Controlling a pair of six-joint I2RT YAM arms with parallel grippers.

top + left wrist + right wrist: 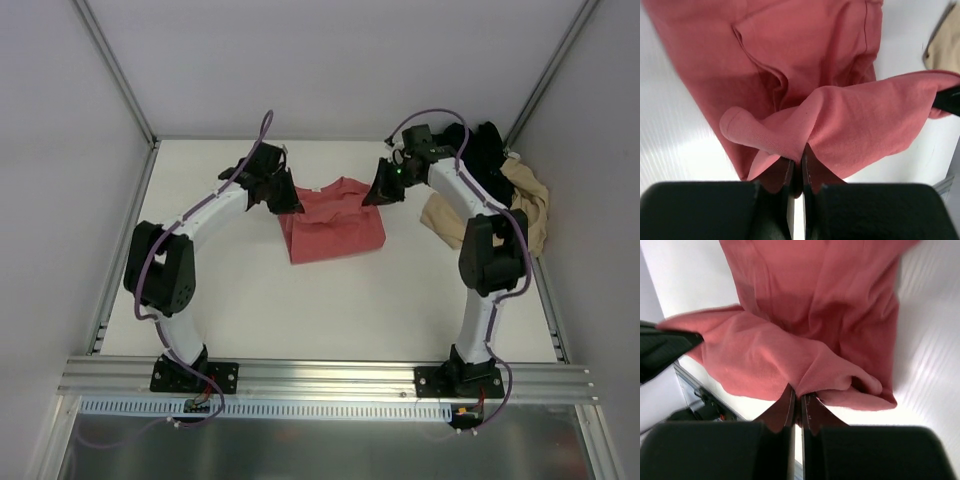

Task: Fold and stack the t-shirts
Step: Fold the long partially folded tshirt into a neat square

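The coral-red t-shirt point(335, 225) lies mid-table with its near edge lifted. My left gripper point(290, 200) is shut on its near left corner; the pinched cloth shows in the left wrist view point(840, 120) above the gripper point(801, 159). My right gripper point(378, 192) is shut on the near right corner, as the right wrist view shows at the gripper point(799, 396) and the shirt point(810, 305). The cloth hangs loose between both grippers. A black t-shirt point(490, 160) and a beige t-shirt point(520, 205) lie heaped at the far right.
White table point(330, 310) enclosed by pale walls with metal posts. The heap of shirts sits against the right wall behind the right arm. An aluminium rail point(330, 378) runs along the near edge with both arm bases.
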